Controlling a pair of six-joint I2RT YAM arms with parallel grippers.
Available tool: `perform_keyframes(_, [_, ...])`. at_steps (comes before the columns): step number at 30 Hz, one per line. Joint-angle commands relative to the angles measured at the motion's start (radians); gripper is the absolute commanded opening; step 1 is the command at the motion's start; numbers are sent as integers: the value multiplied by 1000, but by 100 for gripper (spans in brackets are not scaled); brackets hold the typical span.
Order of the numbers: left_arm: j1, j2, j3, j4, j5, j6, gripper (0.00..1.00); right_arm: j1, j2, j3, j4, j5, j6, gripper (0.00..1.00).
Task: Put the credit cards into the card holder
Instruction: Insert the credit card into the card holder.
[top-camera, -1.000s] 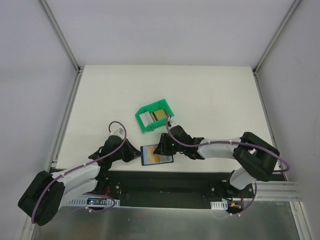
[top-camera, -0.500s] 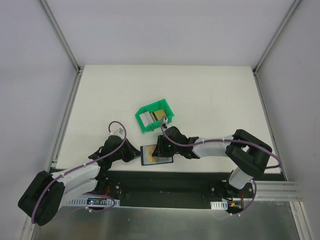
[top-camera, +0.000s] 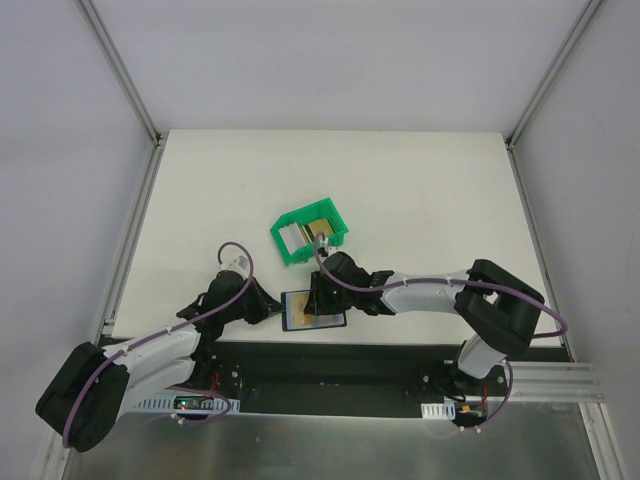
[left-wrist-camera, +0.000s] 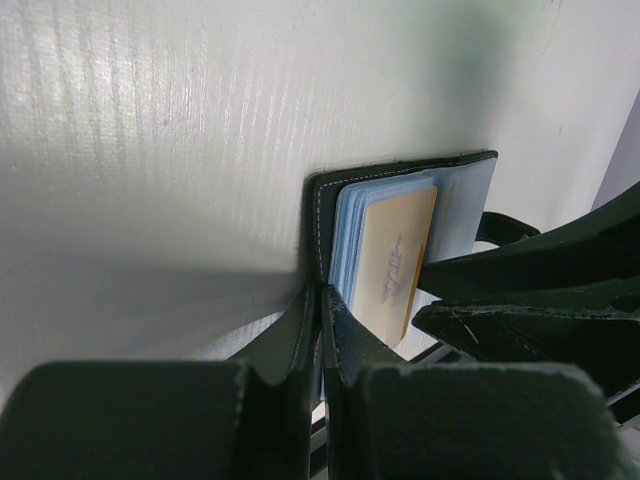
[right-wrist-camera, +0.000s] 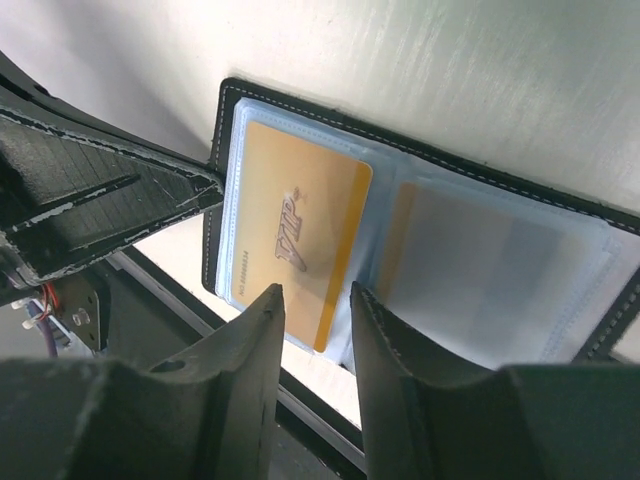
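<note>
The card holder (top-camera: 296, 308) lies open on the bench (top-camera: 400, 190) at its near edge, between the two arms. Its pale blue sleeves face up. The left tool (left-wrist-camera: 320, 300) is closed tight on the holder's black cover at the near left side, pinching the stitched edge between its fingers. A gold card (right-wrist-camera: 295, 240) rests face up on the sleeves of the left page, and a second card (right-wrist-camera: 500, 265) shows dimly through the frosted sleeve on the other page. The right tool (right-wrist-camera: 318, 330) hangs just over the gold card with its fingers a narrow gap apart, the card's lower corner showing in that gap and nothing pinched between them. Beyond the holder stands a green bin (top-camera: 300, 214) with other cards (top-camera: 320, 230) inside.
</note>
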Motion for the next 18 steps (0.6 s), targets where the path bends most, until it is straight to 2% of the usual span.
perform_keyframes(1, [11,-22,30,-39,2,51,0,6,-67,42,-98,79,-44,37])
perform_keyframes(5, [11,-43,41,-61,4,65,0,6,-108,32,-123,138,-52,39])
perform_keyframes(13, [11,-66,67,-72,37,87,0,24,-71,90,-127,101,-70,43])
perform_keyframes(15, [11,-77,74,-75,47,94,0,35,-54,122,-150,109,-76,47])
perform_keyframes(17, [11,-92,86,-78,57,104,0,46,-38,151,-181,116,-86,57])
perform_keyframes(18, [11,-97,93,-81,63,107,0,47,-30,162,-192,121,-87,59])
